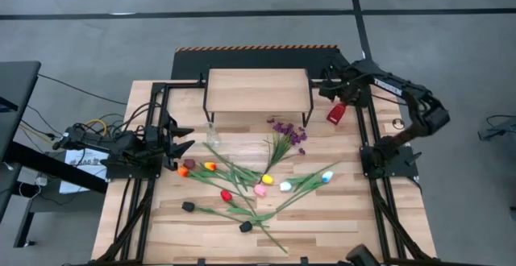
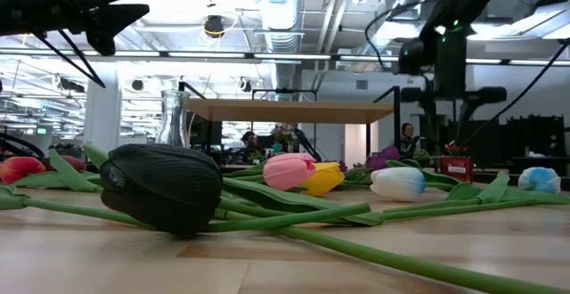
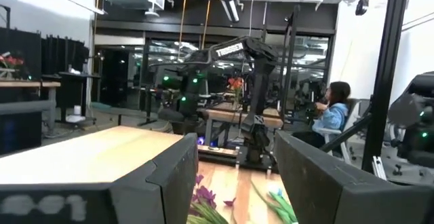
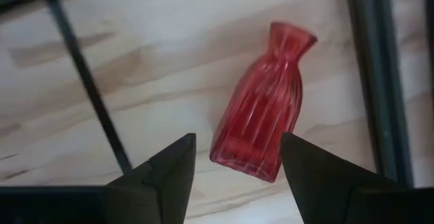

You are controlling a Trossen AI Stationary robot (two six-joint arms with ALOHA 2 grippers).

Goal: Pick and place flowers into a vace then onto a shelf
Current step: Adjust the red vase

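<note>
The flowers [image 1: 250, 181] lie scattered on the tabletop, with red, yellow, pink, white, blue and black heads and a purple sprig [image 1: 286, 130]. A black head [image 2: 160, 185] fills the front of the low view. A clear glass vase [image 1: 213, 135] stands in front of the shelf [image 1: 258, 89]. A red ribbed vase [image 4: 261, 112] rests on the table by the shelf's right legs. My right gripper [image 4: 237, 146] hangs open above it, a finger on either side, apart from it. My left gripper [image 1: 187, 141] is open at the table's left edge, held level above the flowers.
The shelf's thin black legs [image 4: 88, 88] run close beside the red vase [image 1: 336, 114]. A black frame rail [image 4: 380, 81] lies on its other side. A person sits in the room beyond the table [image 3: 332, 112]. Bare wood lies along the table's near edge [image 1: 339, 234].
</note>
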